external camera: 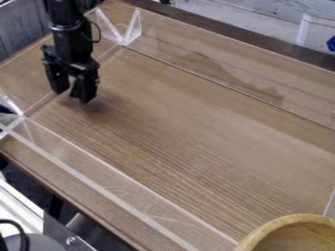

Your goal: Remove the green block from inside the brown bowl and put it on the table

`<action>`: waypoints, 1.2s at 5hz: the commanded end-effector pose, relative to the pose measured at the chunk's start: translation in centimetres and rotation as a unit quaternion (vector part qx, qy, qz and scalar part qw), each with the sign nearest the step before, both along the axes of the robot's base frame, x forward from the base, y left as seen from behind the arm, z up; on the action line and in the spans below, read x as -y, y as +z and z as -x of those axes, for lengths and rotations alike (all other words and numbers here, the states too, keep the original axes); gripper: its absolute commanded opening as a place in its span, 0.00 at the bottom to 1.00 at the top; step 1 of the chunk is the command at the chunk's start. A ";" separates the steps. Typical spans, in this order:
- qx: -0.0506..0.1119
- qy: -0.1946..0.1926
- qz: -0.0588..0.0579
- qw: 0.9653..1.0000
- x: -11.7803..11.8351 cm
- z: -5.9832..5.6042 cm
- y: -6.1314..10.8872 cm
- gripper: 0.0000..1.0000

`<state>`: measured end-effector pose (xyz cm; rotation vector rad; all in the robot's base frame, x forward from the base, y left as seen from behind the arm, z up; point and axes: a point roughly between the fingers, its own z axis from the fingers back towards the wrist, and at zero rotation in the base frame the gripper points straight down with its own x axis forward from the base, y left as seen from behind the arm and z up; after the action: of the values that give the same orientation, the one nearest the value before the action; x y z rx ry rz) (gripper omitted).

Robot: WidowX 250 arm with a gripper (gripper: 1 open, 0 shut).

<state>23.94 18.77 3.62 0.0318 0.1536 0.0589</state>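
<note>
My black gripper (71, 92) points straight down over the far left part of the table (197, 118), its two fingers spread apart, so it is open. Nothing shows between the fingers. The green block is not visible; the gripper body may hide it. The brown bowl (291, 233) shows only as a piece of tan rim at the bottom right corner, far from the gripper, and its inside is cut off by the frame edge.
Low clear plastic walls (78, 162) run along the table's near left side and along the back (197, 54). A metal frame and dark cables (26, 230) sit beyond the near left edge.
</note>
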 end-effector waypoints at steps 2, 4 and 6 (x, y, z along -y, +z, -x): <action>0.048 0.011 -0.006 0.999 0.5 -1.4 4.1 1.00; 0.066 0.031 -0.025 0.997 1.1 -0.4 1.9 1.00; 0.071 0.028 0.005 0.997 2.4 -1.1 3.8 1.00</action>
<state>23.91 15.76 4.59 -0.0402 0.1041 0.1191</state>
